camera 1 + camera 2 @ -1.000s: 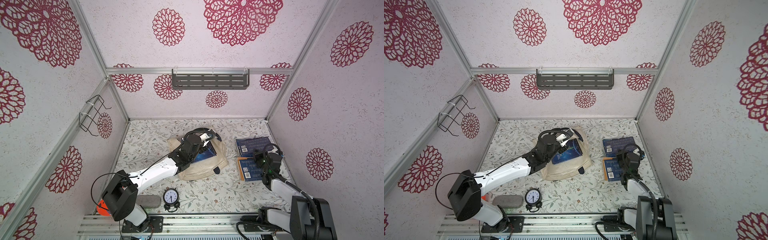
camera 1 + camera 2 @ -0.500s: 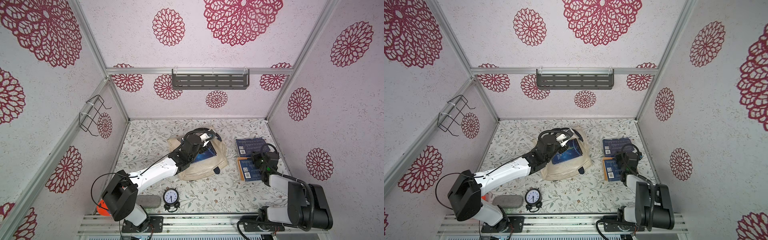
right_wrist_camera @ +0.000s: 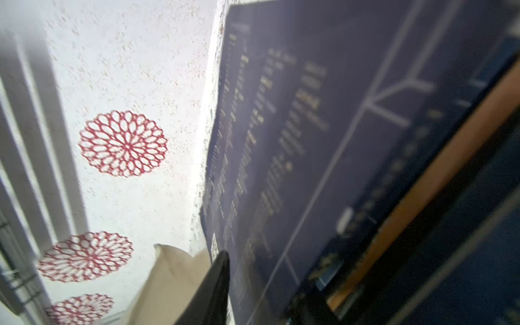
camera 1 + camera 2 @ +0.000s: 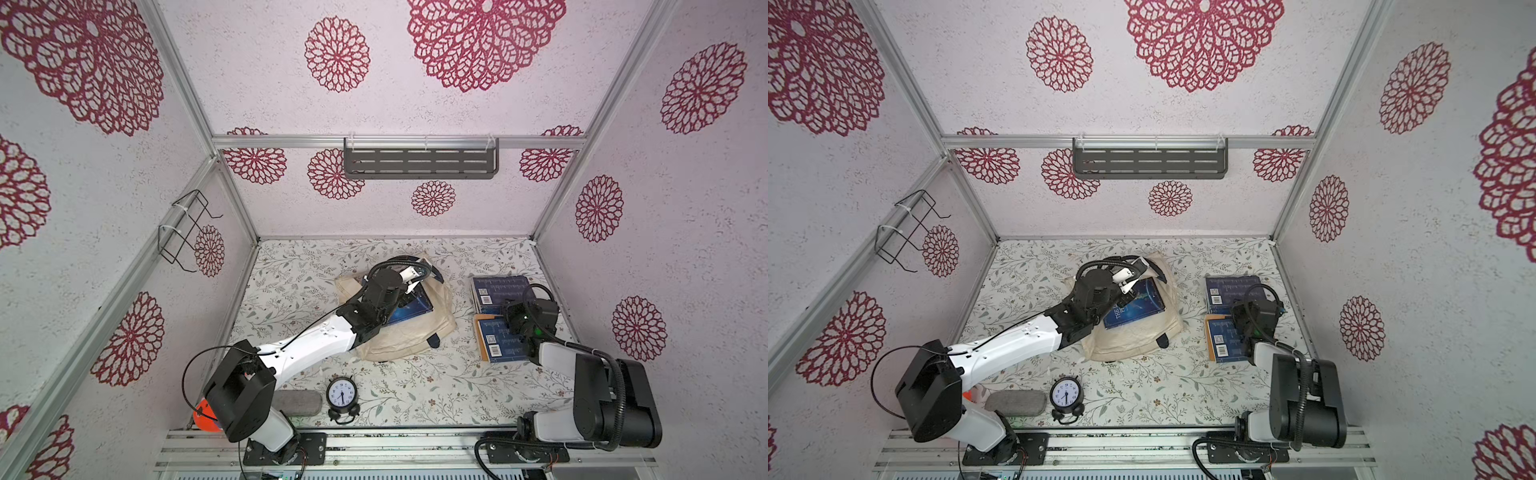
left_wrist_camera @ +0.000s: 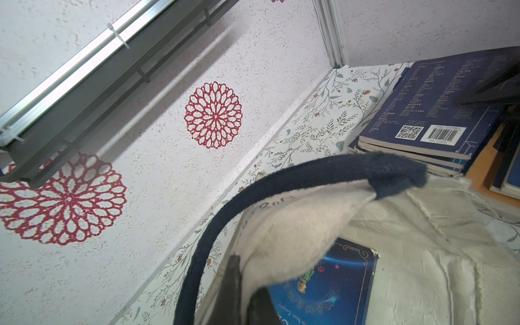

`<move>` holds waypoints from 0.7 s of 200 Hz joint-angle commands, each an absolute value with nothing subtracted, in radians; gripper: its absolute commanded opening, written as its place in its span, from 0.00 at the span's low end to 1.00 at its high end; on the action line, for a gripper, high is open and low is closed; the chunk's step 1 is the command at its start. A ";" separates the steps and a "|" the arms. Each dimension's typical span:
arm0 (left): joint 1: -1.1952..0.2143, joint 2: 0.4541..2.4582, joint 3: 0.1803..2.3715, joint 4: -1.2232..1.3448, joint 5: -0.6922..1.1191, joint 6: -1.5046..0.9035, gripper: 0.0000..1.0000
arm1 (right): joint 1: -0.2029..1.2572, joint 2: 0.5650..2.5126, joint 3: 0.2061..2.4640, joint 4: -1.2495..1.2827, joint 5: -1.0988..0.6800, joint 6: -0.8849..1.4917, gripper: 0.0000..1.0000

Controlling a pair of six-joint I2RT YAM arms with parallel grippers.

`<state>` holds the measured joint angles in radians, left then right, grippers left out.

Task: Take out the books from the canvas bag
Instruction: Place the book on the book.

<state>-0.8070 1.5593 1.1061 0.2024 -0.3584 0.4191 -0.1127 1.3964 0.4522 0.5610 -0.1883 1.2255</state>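
Observation:
The cream canvas bag (image 4: 407, 340) (image 4: 1133, 345) lies flat mid-table. My left gripper (image 5: 247, 278) (image 4: 409, 286) is shut on its upper flap and holds the mouth lifted, with the navy handle (image 5: 281, 180) arching over it. One blue book (image 5: 323, 284) (image 4: 1138, 305) shows inside the mouth. Two stacks of navy books lie to the right: a far stack (image 4: 494, 286) (image 5: 439, 112) and a near stack (image 4: 498, 345) with an orange-tan cover beneath. My right gripper (image 3: 261, 281) (image 4: 1246, 320) hovers low at the far stack's near edge, jaws apart, nothing between them.
A black alarm clock (image 4: 342, 395), a grey pouch (image 4: 298, 402) and an orange object (image 4: 203, 417) sit near the front left. A grey shelf (image 4: 419, 160) hangs on the back wall and a wire rack (image 4: 185, 228) on the left wall. The right wall stands close behind the stacks.
My right gripper's jaws have come apart at the far stack's near edge, and the right arm's elbow has swung toward the back. The left arm and bag have not moved.

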 commanded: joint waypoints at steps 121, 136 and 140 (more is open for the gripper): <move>-0.810 1.572 1.139 0.206 -0.342 0.438 0.00 | -0.124 1.305 0.506 0.492 -0.217 1.182 0.62; -0.810 1.571 1.140 0.204 -0.340 0.436 0.00 | -0.124 1.319 0.517 0.483 -0.204 1.182 0.63; -0.810 1.571 1.140 0.203 -0.339 0.435 0.00 | -0.124 1.323 0.518 0.480 -0.204 1.183 0.63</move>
<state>-0.8074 1.5650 1.1103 0.1951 -0.3492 0.4225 -0.1192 1.3148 0.4698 0.4454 -0.2066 1.1877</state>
